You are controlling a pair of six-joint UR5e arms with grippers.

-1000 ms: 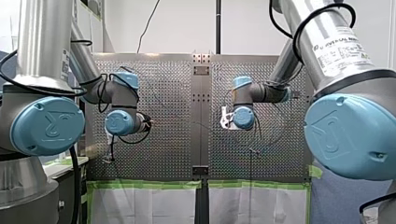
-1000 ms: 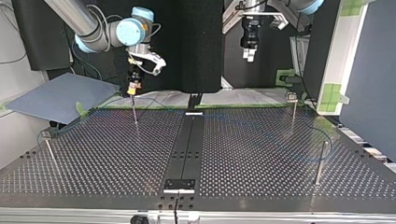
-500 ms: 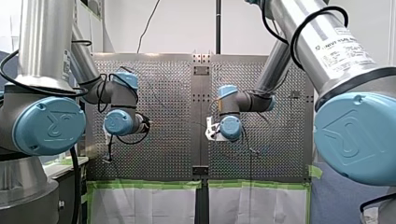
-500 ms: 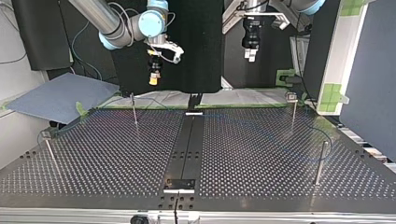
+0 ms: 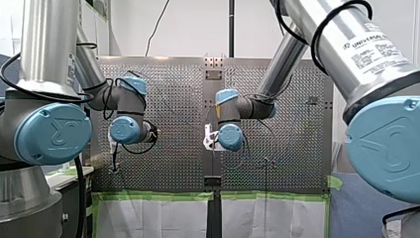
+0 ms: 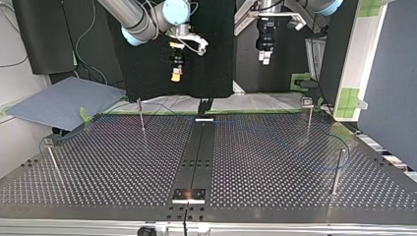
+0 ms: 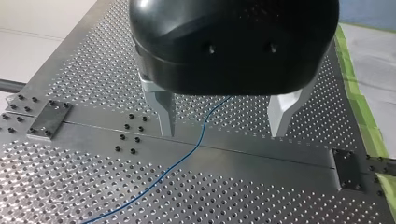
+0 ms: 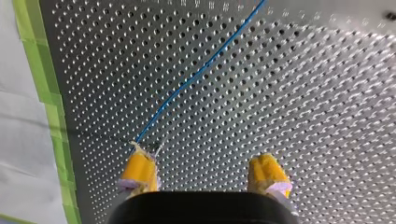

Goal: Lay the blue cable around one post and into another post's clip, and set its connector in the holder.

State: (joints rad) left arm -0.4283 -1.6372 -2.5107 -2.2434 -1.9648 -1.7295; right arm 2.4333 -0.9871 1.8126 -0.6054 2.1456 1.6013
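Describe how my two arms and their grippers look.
My left arm and my right arm are silver tubes with blue joint caps and black cables along them; the right one bears a Universal Robots label. My left gripper has a rounded black body and metal fingers; my right gripper has a black body and yellow pads.

my left gripper [image 7: 223,133] pointed downward, its metal fingers [image 7: 164,112] spread wide; my right gripper [image 8: 204,173] hung high near the middle, yellow pads [image 8: 138,170] standing well apart.
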